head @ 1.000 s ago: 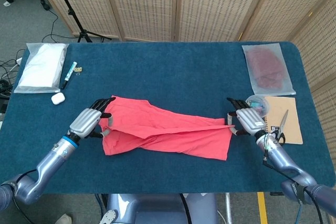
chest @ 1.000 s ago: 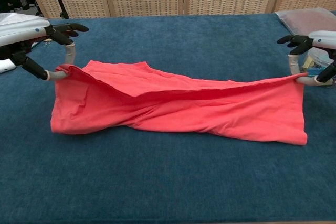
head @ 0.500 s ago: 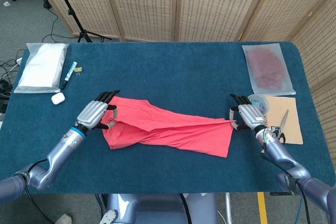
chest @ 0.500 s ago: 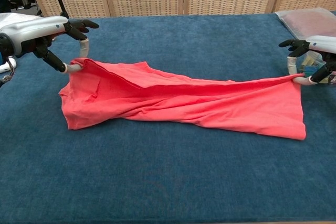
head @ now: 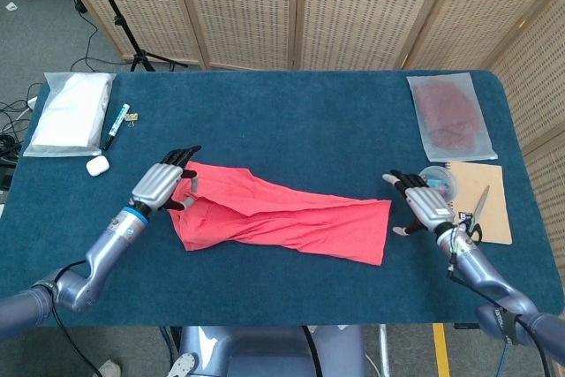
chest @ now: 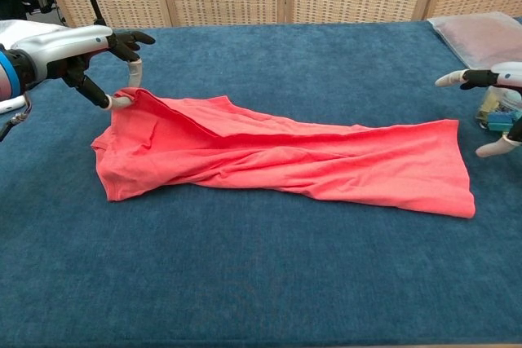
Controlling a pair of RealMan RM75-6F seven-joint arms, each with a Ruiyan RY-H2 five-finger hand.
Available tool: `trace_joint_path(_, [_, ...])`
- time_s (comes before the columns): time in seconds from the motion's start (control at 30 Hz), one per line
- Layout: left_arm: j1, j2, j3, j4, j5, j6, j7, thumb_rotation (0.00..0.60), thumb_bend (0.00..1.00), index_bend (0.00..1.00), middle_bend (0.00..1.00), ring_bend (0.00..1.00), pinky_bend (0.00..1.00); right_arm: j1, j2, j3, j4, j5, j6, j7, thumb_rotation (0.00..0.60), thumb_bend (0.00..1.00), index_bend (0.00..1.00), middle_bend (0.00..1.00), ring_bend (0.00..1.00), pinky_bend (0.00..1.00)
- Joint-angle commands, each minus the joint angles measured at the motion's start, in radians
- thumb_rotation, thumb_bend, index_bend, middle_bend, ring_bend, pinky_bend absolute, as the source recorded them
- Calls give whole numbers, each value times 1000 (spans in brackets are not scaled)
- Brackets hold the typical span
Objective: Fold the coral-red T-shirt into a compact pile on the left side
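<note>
The coral-red T-shirt [head: 282,214] lies stretched in a long, loosely folded band across the middle of the blue table [head: 291,121]. In the chest view the shirt [chest: 277,160] rests flat except at its upper left corner, which is lifted. My left hand [head: 163,184] pinches that corner between thumb and a finger, seen in the chest view as the left hand [chest: 102,50] just above the fabric. My right hand [head: 422,205] hovers just right of the shirt's right edge with its fingers spread and nothing in them; in the chest view the right hand [chest: 496,107] is clear of the cloth.
A white packet [head: 69,112], a pen [head: 115,124] and an earbud case [head: 97,165] lie at the far left. A plastic bag with dark red cloth [head: 450,115], a notebook [head: 481,205], scissors [head: 477,207] and a small container [head: 435,178] crowd the right side. Folding screens stand behind.
My right hand has let go of the shirt's right edge and opened; that edge dropped flat on the table. The left hand drew its corner slightly inward and still holds it.
</note>
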Motion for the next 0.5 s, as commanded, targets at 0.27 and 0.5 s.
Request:
trace_joint_path(0.27, [-22, -61, -21, 118, -33, -31, -40, 600, 1000, 722, 0, 0, 0, -99, 105, -21, -173, -80, 204, -68, 600, 53, 0, 0, 0, 0])
trace_joint_path(0.5, [-45, -131, -44, 232, -74, -60, -34, 600, 1000, 722, 0, 0, 0, -145, 80, -14, -134, -114, 326, -104, 600, 53, 0, 0, 0, 0])
